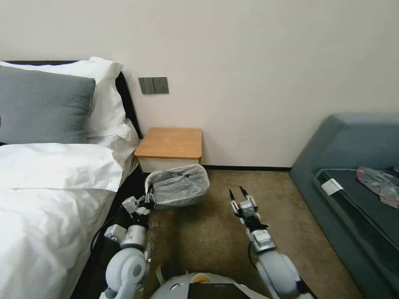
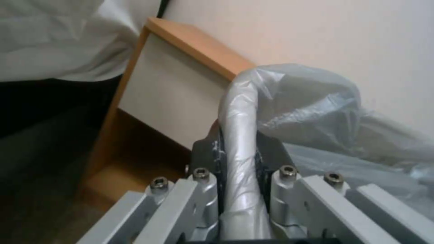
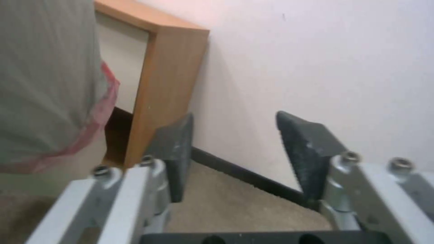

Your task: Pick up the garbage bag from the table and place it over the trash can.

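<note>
- Garbage bag (image 1: 178, 185) found draped over the trash can (image 1: 194, 202), held up off the carpet by the left gripper in front of the table (image 1: 170, 143); table top bare.
- Left gripper (image 1: 148, 200) at the can's near-left corner, fingers pinching the bag-covered rim; in the left wrist view the plastic-wrapped rim (image 2: 239, 135) runs straight between the closed pads.
- Right gripper (image 1: 238, 194) held clear above the carpet, to the right of the can and apart from it; fingers (image 3: 307, 152) spread wide, nothing between them.
- Pinkish-red bag hem (image 3: 101, 112) visible on the can's outer wall in the right wrist view, hanging down the side nearest that gripper.
- Judged stage: bag largely seated, can being held up by the left corner.
- Recommended: keep the pinch firm, so the can stays held.
- Recommended: steady the rim with the right gripper, to avoid tipping the light can.
- Recommended: release only once the can is set down, pulling away without dragging film off the corner.
- Risk noted: can looks tilted toward the robot in the head view; any sideways tug likely to swing it in the left gripper's hold.
- Far rim coverage not confirmable from these views.
</note>
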Tool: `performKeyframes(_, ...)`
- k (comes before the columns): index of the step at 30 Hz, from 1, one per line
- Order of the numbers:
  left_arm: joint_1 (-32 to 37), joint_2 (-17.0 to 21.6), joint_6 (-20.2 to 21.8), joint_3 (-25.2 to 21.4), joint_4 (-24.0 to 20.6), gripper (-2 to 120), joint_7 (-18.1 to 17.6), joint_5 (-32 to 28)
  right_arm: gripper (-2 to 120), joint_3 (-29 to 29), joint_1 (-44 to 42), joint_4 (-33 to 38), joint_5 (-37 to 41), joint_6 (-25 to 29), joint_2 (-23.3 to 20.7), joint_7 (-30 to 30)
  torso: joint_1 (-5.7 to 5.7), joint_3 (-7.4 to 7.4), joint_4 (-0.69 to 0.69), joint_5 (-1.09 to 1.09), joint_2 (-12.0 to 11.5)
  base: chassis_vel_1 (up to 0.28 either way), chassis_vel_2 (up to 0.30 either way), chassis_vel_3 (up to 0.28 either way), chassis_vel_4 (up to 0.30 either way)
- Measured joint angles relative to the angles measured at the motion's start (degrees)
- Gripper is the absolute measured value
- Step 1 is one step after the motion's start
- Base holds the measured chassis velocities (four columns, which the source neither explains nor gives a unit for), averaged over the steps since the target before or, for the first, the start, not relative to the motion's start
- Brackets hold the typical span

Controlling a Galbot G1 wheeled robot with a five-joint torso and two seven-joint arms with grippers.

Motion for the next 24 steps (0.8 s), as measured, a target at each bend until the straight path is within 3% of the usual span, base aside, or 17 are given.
performKeyframes(5,0.23,0.28,-1.10,0.96,2.44,9,1.66,6.94,72,0.21,2.37,3.43,8.46,8.12,-1.32,-3.34,0.00,0.00,0.04,0.00,0.00,0.000,0.000,0.000,0.000)
performKeyframes(7,0.22,0.45,-1.61,1.25,2.84,9,2.55,8.71,75,-0.79,3.20,4.74,10.57,8.80,-2.65,-5.04,0.00,0.00,0.04,0.00,0.00,0.000,0.000,0.000,0.000)
performKeyframes(10,-0.29,1.35,-2.32,1.83,3.08,9,4.88,11.89,65,-3.35,4.87,6.93,12.94,7.80,-8.73,-10.12,0.00,0.00,0.03,0.00,0.00,0.000,0.000,0.000,0.000)
performKeyframes(11,-0.29,1.35,-2.32,1.83,3.08,9,4.88,11.89,65,-3.35,4.87,6.93,12.94,7.80,-8.73,-10.12,0.00,0.00,0.03,0.00,0.00,0.000,0.000,0.000,0.000)
performKeyframes(14,-1.48,2.90,-2.39,2.09,3.08,9,7.67,15.18,50,-5.35,9.87,7.77,15.22,2.29,-19.28,-13.42,0.00,0.00,0.01,0.01,0.00,0.000,0.000,0.000,0.000)
performKeyframes(15,-1.48,2.90,-2.39,2.09,3.08,9,7.67,15.18,50,-5.35,9.87,7.77,15.22,2.29,-19.28,-13.42,0.00,0.00,0.01,0.01,0.00,0.000,0.000,0.000,0.000)
performKeyframes(18,-1.80,3.51,-2.39,1.96,3.12,9,10.52,19.20,36,-7.72,16.57,7.85,21.97,-4.77,-29.55,-13.62,0.00,0.00,0.02,0.01,0.00,0.000,0.000,0.000,0.000)
performKeyframes(19,-1.80,3.51,-2.39,1.96,3.12,9,10.52,19.20,36,-7.72,16.57,7.85,21.97,-4.77,-29.55,-13.62,0.00,0.00,0.02,0.01,0.00,0.000,0.000,0.000,0.000)
performKeyframes(21,-1.84,3.61,-2.38,2.00,3.44,9,12.57,23.11,25,-12.36,24.86,6.92,28.80,-10.31,-35.81,-11.81,0.00,0.01,0.03,0.01,0.00,0.000,0.000,0.000,0.000)
performKeyframes(23,-1.84,3.61,-2.38,2.00,3.44,9,12.57,23.11,25,-12.36,24.86,6.92,28.80,-10.31,-35.81,-11.81,0.00,0.01,0.03,0.01,0.00,0.000,0.000,0.000,0.000)
performKeyframes(24,-2.08,3.57,-2.40,2.07,3.52,9,13.86,25.11,17,-16.83,32.02,5.75,33.29,-13.52,-38.96,-10.14,0.00,0.01,0.04,0.00,0.00,0.000,0.000,0.000,0.000)
